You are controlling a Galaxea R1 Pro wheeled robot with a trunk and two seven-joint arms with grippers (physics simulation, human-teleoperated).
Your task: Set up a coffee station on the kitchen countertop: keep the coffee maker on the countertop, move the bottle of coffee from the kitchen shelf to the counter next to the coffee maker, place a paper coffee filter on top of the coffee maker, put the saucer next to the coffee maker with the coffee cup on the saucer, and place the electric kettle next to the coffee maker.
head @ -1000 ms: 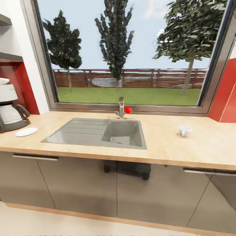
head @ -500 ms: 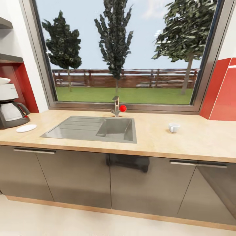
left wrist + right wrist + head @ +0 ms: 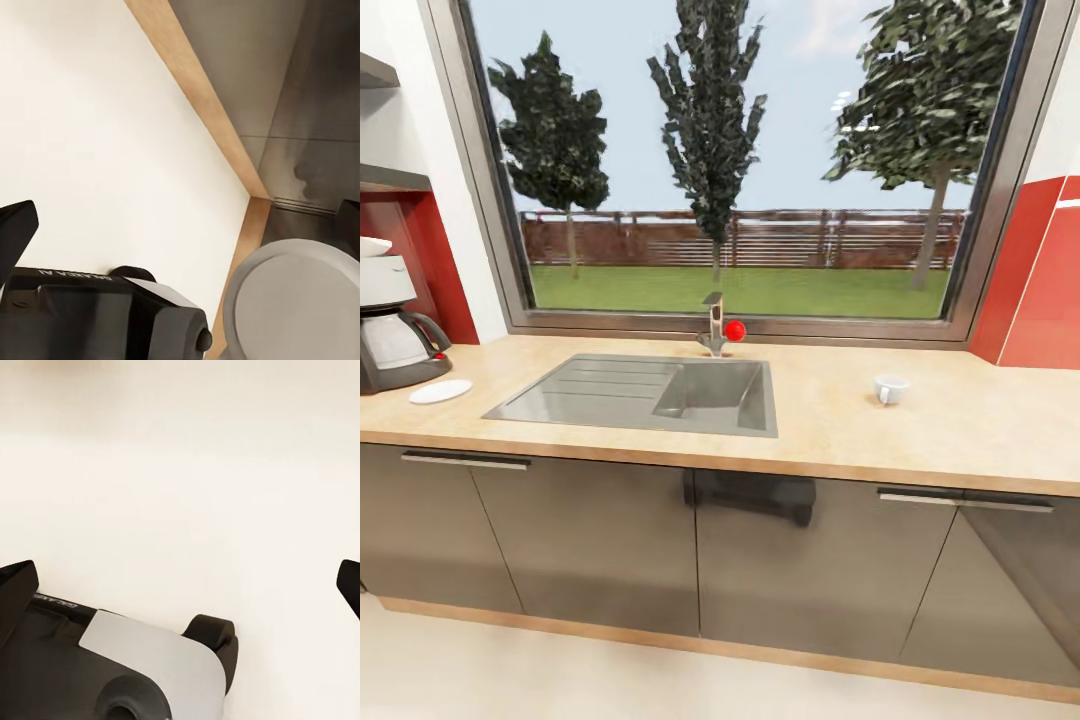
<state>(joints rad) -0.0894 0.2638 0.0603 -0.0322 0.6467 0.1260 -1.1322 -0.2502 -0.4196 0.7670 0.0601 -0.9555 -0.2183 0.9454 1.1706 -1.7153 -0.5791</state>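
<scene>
The coffee maker [image 3: 390, 335] stands at the far left of the kitchen countertop [image 3: 830, 425], with a white shape [image 3: 372, 246] on top that the frame edge cuts off. The white saucer [image 3: 440, 391] lies just in front of it. The coffee cup [image 3: 891, 388] sits alone to the right of the sink. My left gripper [image 3: 182, 225] hangs open over the floor by the cabinet plinth. My right gripper [image 3: 182, 585] is open over bare pale floor. Neither holds anything. The bottle of coffee and the electric kettle are out of view.
A steel sink [image 3: 640, 392] with a tap [image 3: 715, 328] and a red knob is set into the middle of the counter, under a wide window. Grey cabinet fronts [image 3: 590, 550] run below. Dark shelves [image 3: 390, 180] hang at the upper left. Red wall panels flank the window.
A second ago the whole head view drew back and shifted, so the camera moved. For the last half second it has held still. Nothing on the counter has moved.
</scene>
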